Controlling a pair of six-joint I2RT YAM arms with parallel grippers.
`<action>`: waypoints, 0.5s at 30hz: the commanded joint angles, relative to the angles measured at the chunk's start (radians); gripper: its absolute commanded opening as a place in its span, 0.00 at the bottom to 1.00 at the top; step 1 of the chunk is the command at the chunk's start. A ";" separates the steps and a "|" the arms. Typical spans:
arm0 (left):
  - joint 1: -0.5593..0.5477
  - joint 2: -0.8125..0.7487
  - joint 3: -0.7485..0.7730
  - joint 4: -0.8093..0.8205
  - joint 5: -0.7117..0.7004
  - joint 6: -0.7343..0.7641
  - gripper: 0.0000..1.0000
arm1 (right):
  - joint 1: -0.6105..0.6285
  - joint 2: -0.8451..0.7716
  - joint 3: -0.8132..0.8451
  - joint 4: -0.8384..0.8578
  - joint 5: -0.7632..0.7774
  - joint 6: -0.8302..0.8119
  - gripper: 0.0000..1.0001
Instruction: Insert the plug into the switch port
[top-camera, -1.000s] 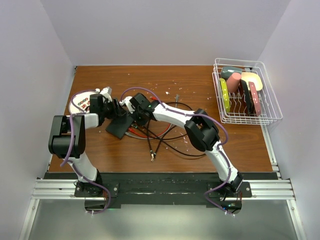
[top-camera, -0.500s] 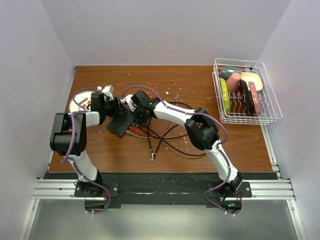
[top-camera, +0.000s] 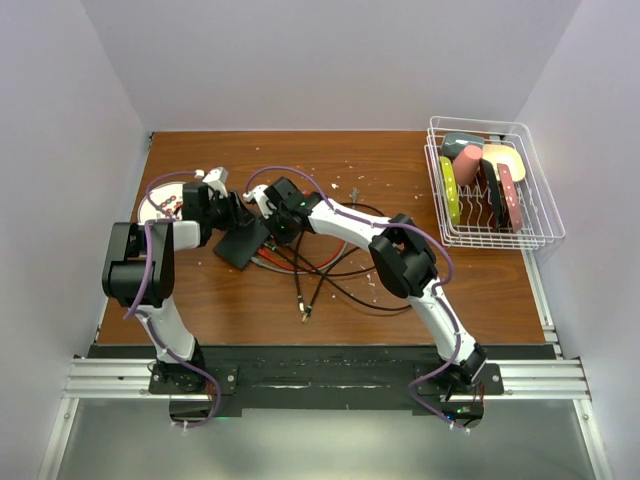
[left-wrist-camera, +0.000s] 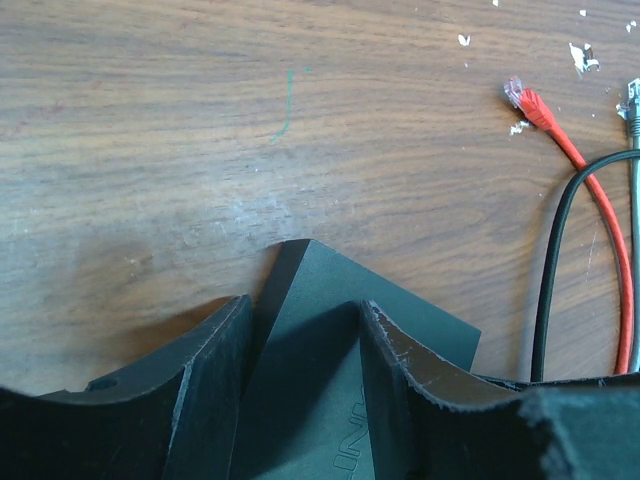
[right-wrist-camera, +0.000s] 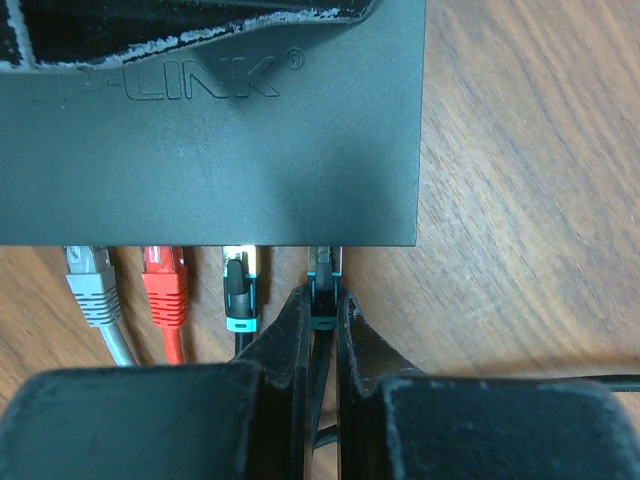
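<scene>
The black switch (right-wrist-camera: 210, 150) fills the top of the right wrist view, and its row of sockets runs along its near edge. A grey plug (right-wrist-camera: 92, 275), a red plug (right-wrist-camera: 163, 280) and a black plug (right-wrist-camera: 240, 285) sit in three of them. My right gripper (right-wrist-camera: 322, 305) is shut on a fourth black plug with a teal band (right-wrist-camera: 323, 280), whose tip is inside the switch port (right-wrist-camera: 323, 250) nearest the corner. My left gripper (left-wrist-camera: 305, 345) is shut on a corner of the switch (left-wrist-camera: 310, 300), which is tilted off the table (top-camera: 450, 290).
Black, red and grey cables (top-camera: 320, 270) lie tangled to the right of the switch. Two loose ends point toward the near edge. A white plate (top-camera: 160, 205) sits at the far left and a wire rack (top-camera: 535, 215) with dishes at the far right.
Both grippers and the switch have drifted slightly toward the far side of the table. Both grips are unchanged.
</scene>
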 joint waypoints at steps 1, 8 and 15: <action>-0.090 0.049 -0.014 -0.122 0.200 -0.018 0.42 | 0.025 -0.002 0.095 0.392 -0.108 0.038 0.00; -0.093 0.063 -0.008 -0.122 0.228 -0.018 0.40 | 0.023 0.021 0.132 0.409 -0.118 0.050 0.00; -0.092 0.055 -0.002 -0.129 0.223 -0.012 0.40 | 0.023 -0.005 0.083 0.415 -0.112 0.055 0.00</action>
